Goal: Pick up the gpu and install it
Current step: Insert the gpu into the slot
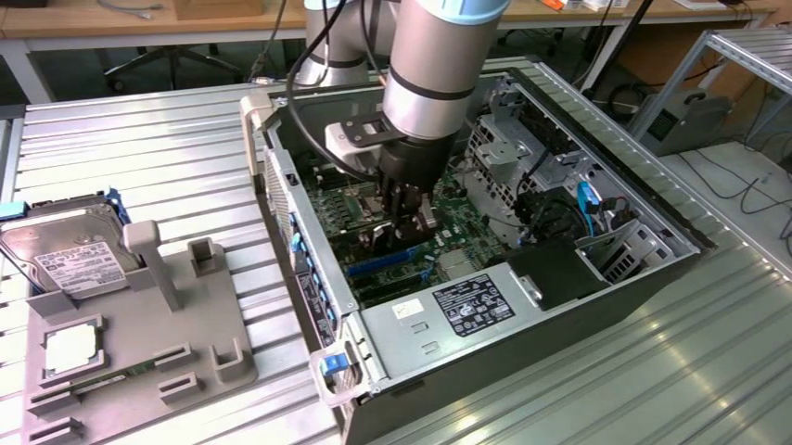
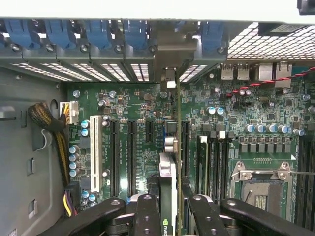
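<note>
My gripper (image 2: 168,211) is down inside the open computer case (image 1: 310,269), shut on the gpu (image 2: 167,172). The card stands on edge between the black fingers (image 2: 147,216), thin and upright. Its silver bracket end points at the case's rear slot openings (image 2: 167,73). It hangs just over the green motherboard (image 2: 133,103), in line with the black expansion slots (image 2: 132,157); I cannot tell whether its edge touches a slot. In the exterior view the gripper (image 1: 406,222) and the gpu (image 1: 424,222) sit low over the board, the arm coming down from above.
A white slot (image 2: 96,152), a cable bundle (image 2: 47,118) and the CPU socket (image 2: 261,184) flank the card. Outside the case, at the exterior view's left, a grey fixture (image 1: 136,324) carries a silver hard drive (image 1: 69,255). Drive cages (image 1: 520,158) line the case's far side.
</note>
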Controlling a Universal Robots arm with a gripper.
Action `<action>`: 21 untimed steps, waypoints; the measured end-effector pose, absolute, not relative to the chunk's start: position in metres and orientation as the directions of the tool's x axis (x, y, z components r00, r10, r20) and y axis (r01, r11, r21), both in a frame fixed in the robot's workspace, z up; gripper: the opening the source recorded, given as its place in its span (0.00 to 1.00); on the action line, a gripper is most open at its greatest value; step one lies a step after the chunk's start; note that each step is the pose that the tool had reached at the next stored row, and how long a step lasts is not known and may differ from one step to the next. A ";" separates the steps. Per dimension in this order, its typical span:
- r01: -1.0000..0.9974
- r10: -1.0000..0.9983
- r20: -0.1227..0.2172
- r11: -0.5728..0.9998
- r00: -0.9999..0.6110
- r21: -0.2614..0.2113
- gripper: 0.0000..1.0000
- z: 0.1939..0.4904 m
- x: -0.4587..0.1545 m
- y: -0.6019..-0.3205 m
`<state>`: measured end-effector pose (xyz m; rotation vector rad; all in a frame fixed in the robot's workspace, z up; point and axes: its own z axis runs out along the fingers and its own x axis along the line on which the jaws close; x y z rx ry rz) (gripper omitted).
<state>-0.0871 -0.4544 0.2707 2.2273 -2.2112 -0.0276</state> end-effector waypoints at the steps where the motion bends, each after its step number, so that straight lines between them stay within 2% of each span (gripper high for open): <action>1: -1.000 -1.000 -0.010 0.002 -0.002 0.014 0.27 0.271 -0.087 -0.454; 21: -1.000 -1.000 -0.009 0.006 -0.006 0.015 0.27 0.263 -0.087 -0.456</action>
